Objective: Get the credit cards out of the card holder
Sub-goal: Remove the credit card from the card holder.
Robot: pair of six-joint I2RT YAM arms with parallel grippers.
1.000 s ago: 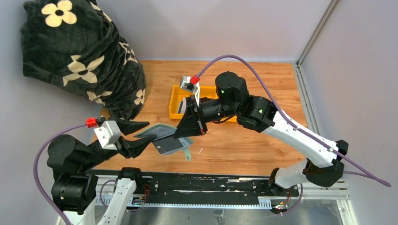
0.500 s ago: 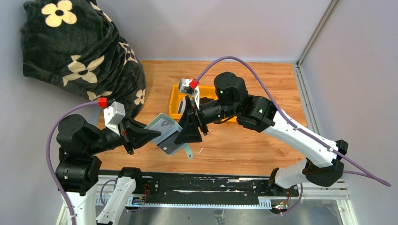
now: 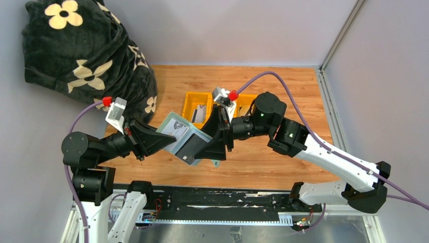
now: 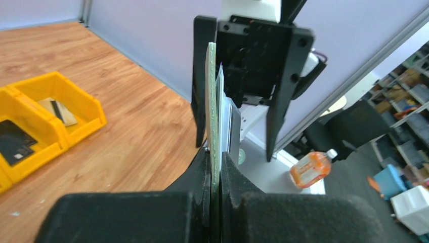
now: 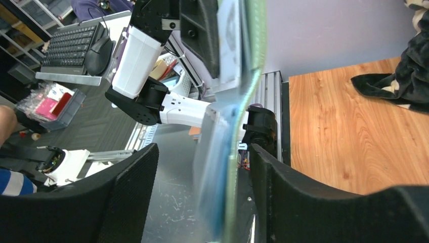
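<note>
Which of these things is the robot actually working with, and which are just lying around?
In the job:
- card holder, pinched by the left gripper
- right gripper, open astride its far end
- cards, some already in the yellow tray

Just lying about:
- flowered black blanket
- orange bottle, off the table

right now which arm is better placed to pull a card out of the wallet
Probably the right. The right claw is open with its fingers either side of the free end of the wallet, while the left claw is shut on it, holding it up.
</note>
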